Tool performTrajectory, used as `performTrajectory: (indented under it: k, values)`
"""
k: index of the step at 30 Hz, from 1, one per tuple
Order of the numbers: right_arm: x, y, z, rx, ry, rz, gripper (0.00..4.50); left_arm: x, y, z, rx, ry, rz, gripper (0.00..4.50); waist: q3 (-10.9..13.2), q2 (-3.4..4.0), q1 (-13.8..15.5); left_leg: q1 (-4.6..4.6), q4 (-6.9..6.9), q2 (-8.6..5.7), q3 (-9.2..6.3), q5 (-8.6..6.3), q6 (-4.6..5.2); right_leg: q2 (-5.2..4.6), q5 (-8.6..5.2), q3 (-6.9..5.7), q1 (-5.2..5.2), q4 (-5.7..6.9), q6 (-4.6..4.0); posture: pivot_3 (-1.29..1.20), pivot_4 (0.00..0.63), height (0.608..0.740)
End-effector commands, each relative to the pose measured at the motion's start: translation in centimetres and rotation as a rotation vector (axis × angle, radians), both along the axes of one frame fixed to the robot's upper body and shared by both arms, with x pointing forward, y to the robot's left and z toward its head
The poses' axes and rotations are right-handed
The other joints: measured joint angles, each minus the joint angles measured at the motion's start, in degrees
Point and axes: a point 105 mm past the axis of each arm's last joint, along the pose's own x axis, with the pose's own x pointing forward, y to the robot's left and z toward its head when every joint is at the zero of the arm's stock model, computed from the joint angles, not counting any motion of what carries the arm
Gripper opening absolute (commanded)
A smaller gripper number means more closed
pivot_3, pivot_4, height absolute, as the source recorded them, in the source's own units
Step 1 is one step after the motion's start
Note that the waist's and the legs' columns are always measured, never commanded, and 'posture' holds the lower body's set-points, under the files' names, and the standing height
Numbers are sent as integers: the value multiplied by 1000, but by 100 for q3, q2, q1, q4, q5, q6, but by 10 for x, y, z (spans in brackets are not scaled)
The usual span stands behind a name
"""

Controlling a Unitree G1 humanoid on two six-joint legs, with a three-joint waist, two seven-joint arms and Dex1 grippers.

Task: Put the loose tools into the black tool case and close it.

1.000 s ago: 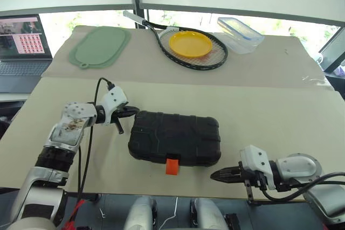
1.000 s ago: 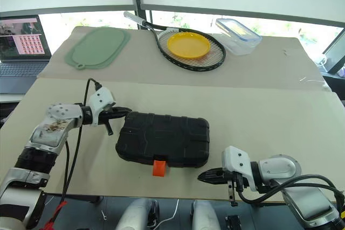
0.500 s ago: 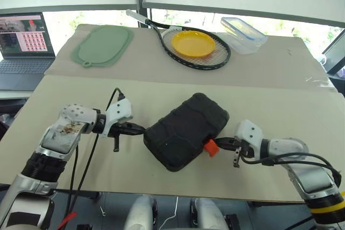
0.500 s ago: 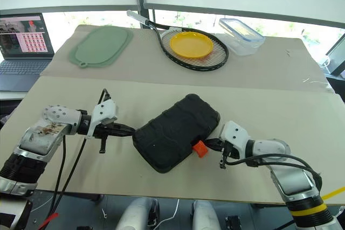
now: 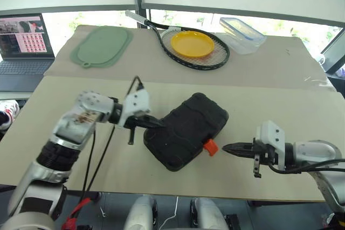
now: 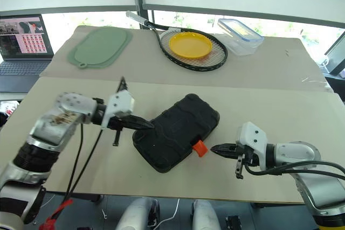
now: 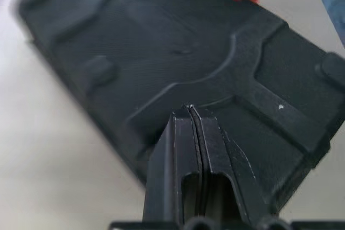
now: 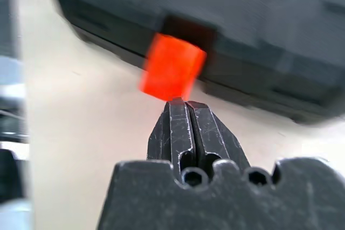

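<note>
Since a second ago the black tool case (image 5: 186,131) has swung from lying square to the near desk edge to lying on a slant, its orange latch (image 5: 209,146) now facing the right claw (image 5: 226,147) instead of the robot. That right claw, which half a second ago was at the latch, now sits back from it with a strip of bare desk between; its two black fingers are pressed flat together, grasping nothing, tip aimed at the latch. The left claw (image 5: 160,125) has come in from the case's left side to its near-left corner, fingers likewise clenched on nothing, the tip at or against the ribbed lid; contact cannot be told for certain.

The case is shut and lies flat near the middle of the beige desk (image 5: 280,106), a rounded-rectangular black moulded shell with raised ribs and a fine matte grain. The small latch is a glossy orange block on its long side.

Open desk surrounds the case on every side, widest toward the right; the near edge is not far behind both claws. Well apart at the far side lie a green mat (image 5: 101,46), a racket (image 5: 183,44) with a yellow plate (image 5: 191,43) on its strings, and a clear lidded box (image 5: 242,35). A laptop (image 5: 24,44) stands off the desk's left corner.
</note>
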Motion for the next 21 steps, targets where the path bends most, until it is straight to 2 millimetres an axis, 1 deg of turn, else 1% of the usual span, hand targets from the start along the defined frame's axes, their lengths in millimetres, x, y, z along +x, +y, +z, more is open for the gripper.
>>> performTrajectory:
  k: [1, 5, 9, 12, 16, 21]
  values:
    - [-1, 16, 2, 8, -12, 41, 0, 6, 2, -33, 123, -40, -6, 50, -9, 3, 7, 4, 0, -3, 0, 0, 0, -3, 0, 1, 4, -1, 0, 0, 150, 738]
    - [8, 23, -7, 3, -4, 16, 0, 6, 2, -35, 115, -47, -16, 50, -14, 4, 6, 42, -3, -3, -1, -1, 2, -4, -1, 2, 42, -4, 0, 0, 150, 738]
    - [14, 27, -19, -3, 9, -9, 0, 6, 1, -29, 79, -40, -10, 50, -15, 3, 5, 79, -7, -2, -4, -3, 3, -5, -4, 0, 78, -9, 1, 0, 150, 738]
    - [21, 27, -26, -5, 13, -38, 0, 5, 1, -27, 76, -46, -15, 50, -17, 2, -20, 83, -9, 0, -5, -3, 4, -4, -5, 0, 80, -7, 0, 0, 150, 738]
    - [21, 28, -34, -16, 21, -44, 0, 7, -3, -21, 64, -58, -13, 50, -19, 7, -16, 83, -9, -1, -4, -3, 4, -4, -5, 2, 80, -5, 0, 0, 150, 738]
    - [21, 28, -38, -19, 26, -51, 0, 8, -3, -19, 61, -60, -11, 50, -19, 7, -16, 82, -9, -2, -4, -3, 4, -5, -6, 1, 79, -5, 1, 0, 150, 738]
